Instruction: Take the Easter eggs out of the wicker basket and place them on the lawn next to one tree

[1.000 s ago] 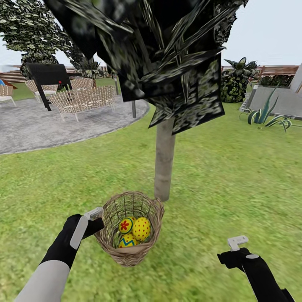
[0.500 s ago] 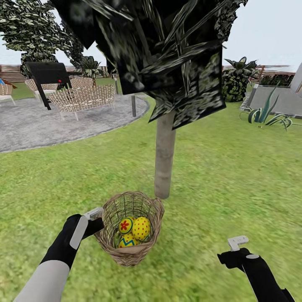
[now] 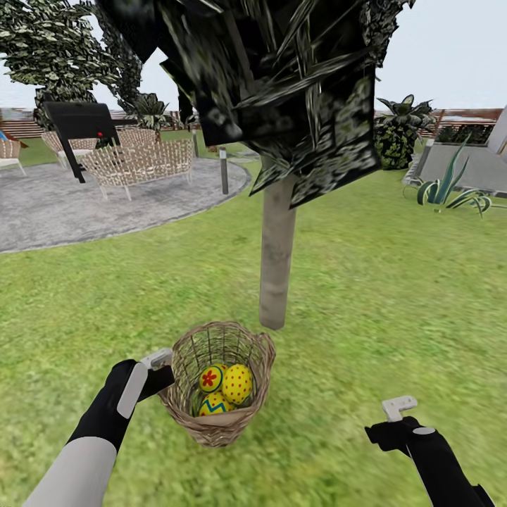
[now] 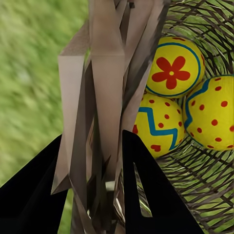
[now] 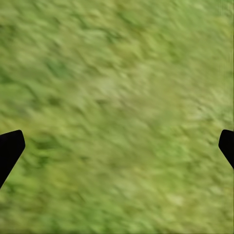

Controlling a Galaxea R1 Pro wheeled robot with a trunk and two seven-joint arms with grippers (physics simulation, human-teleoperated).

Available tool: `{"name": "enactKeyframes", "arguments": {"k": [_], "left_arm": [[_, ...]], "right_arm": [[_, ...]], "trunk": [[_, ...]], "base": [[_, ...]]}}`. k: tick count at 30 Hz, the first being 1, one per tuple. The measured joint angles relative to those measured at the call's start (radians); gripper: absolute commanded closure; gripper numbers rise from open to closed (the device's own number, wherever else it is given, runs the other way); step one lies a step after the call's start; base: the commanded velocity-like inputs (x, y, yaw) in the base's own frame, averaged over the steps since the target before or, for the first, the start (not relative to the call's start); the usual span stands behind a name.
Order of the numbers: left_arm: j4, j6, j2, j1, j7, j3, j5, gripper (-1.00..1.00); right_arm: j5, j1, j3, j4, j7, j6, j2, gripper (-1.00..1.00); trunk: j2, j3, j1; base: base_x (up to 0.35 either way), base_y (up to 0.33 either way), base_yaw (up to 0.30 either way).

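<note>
Eggs: three eggs (image 3: 224, 389) lie inside the basket (image 3: 219, 384), bunched at its bottom; none is on the lawn (image 3: 366, 296).
Basket: held up by the left gripper in front of the tree (image 3: 276, 260), its far rim close to the foot of the trunk; whether they touch cannot be told.
Left gripper: the left gripper (image 3: 160, 359) is at the basket's left rim; in the left wrist view its two dark fingers (image 4: 146, 185) are closed on the woven wall, one outside and one inside.
Right gripper: the right gripper (image 3: 398, 406) hovers over grass well to the right of the basket, its fingers spread wide and holding nothing.
Open room: bare grass lies all round the trunk, widest to its right.
Edges: the grey paved patch (image 3: 63, 211) with chairs (image 3: 137, 165) borders the lawn far to the tree's left.
Left wrist view adds: the flower egg (image 4: 173, 68), zigzag egg (image 4: 156, 127) and dotted egg (image 4: 212, 112) pressed together against the weave.
Right wrist view adds: blurred grass between the two fingertips (image 5: 9, 148).
</note>
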Motion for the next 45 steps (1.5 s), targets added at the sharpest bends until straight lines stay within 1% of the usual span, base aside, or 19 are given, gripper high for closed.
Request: {"name": "enactKeyframes", "arguments": {"k": [9, 12, 17, 24, 25, 26, 45], "left_arm": [[0.0, 0.0, 0.0, 0.0, 0.0, 0.0, 0.0, 1.0], [-0.008, 0.002, 0.0, -0.001, 0.002, -0.002, 0.012, 1.0], [-0.051, 0.046, 0.0, -0.001, 0.002, -0.001, 0.008, 1.0], [-0.051, 0.046, 0.001, -0.001, 0.002, -0.001, 0.011, 1.0], [-0.05, 0.046, 0.002, -0.001, 0.002, -0.001, 0.011, -1.0], [-0.003, -0.001, 0.001, 0.0, 0.0, -0.001, 0.009, -1.0], [-0.001, -0.002, 0.0, 0.0, 0.0, 0.0, 0.01, -1.0]], "right_arm": [[0.0, 0.0, 0.0, 0.0, 0.0, -0.001, 0.0, -1.0], [0.0, 0.0, 0.0, 0.0, 0.0, -0.001, -0.001, -1.0], [0.0, 0.0, 0.0, 0.0, 0.0, -0.001, -0.001, -1.0], [0.0, 0.0, 0.0, 0.0, 0.0, 0.0, -0.001, -1.0], [0.0, 0.0, 0.0, 0.0, 0.0, 0.0, -0.001, -1.0], [0.0, 0.001, 0.0, 0.0, 0.0, -0.001, -0.001, -1.0], [0.0, 0.0, 0.001, 0.003, 0.0, 0.0, 0.001, -1.0]], "trunk": [[-0.063, -0.028, 0.035], [-0.084, -0.037, 0.046], [-0.119, -0.053, 0.065], [-0.119, -0.053, 0.065], [-0.119, -0.053, 0.065], [-0.119, -0.053, 0.065], [-0.119, -0.053, 0.065]], "base": [[0.0, 0.0, 0.0], [0.0, 0.0, 0.0], [0.0, 0.0, 0.0], [0.0, 0.0, 0.0], [0.0, 0.0, 0.0], [0.0, 0.0, 0.0], [0.0, 0.0, 0.0]]}}
